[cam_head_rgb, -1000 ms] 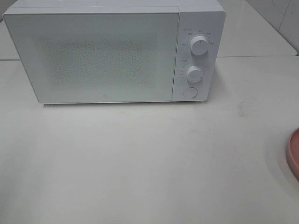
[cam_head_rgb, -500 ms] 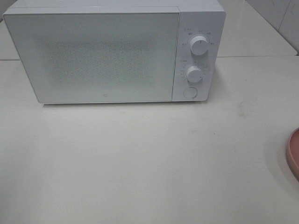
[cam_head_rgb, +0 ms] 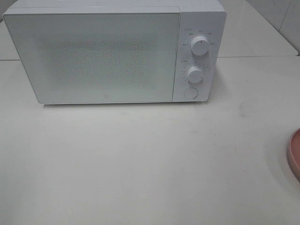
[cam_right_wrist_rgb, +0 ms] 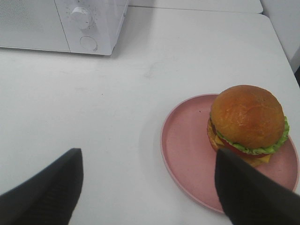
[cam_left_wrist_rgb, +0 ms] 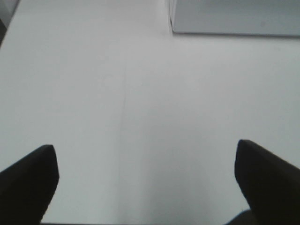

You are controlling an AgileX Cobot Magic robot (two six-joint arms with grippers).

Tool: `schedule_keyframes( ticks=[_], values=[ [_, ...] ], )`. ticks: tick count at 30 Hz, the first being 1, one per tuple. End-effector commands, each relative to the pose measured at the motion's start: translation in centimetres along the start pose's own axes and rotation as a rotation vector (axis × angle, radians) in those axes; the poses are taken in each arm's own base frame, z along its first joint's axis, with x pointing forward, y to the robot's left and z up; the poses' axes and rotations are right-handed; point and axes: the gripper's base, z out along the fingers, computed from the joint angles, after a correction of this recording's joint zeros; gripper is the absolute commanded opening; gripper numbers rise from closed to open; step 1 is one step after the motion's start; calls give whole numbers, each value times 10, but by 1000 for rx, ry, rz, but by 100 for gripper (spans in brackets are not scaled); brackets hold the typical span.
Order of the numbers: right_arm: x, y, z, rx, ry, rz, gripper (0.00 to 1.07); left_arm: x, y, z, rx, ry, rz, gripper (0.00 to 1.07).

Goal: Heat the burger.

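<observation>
Only my left gripper moved: microwave [cam_head_rgb: 112,51] shut, burger [cam_right_wrist_rgb: 247,123] on plate [cam_right_wrist_rgb: 187,150].

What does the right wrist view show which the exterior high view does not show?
Only the right wrist view shows the burger on its plate, and the right gripper, open and empty. Only the exterior high view shows the whole microwave with its door shut and both knobs. Both share the white table, the pink plate and the microwave's control corner.

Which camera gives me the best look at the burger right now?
The right wrist view: the burger sits whole on the pink plate. The exterior high view catches only the plate's rim at its right edge, no burger. The left wrist view shows neither.
</observation>
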Motion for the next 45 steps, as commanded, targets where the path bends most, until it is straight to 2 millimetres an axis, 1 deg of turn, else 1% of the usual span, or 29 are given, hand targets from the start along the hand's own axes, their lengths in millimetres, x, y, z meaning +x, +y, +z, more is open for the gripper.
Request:
schedule_keyframes(
  ticks=[1, 4, 45],
  values=[
    [2, 0, -3, 3, -29, -3, 75, 13, 0, -19, -63, -152, -37, 94],
    [2, 0, -3, 3, -29, -3, 75, 16, -1, -23, -70, -186, -40, 94],
    [2, 0, -2, 3, -23, -3, 75, 16, -1, -23, -67, -184, -41, 94]
  ],
)
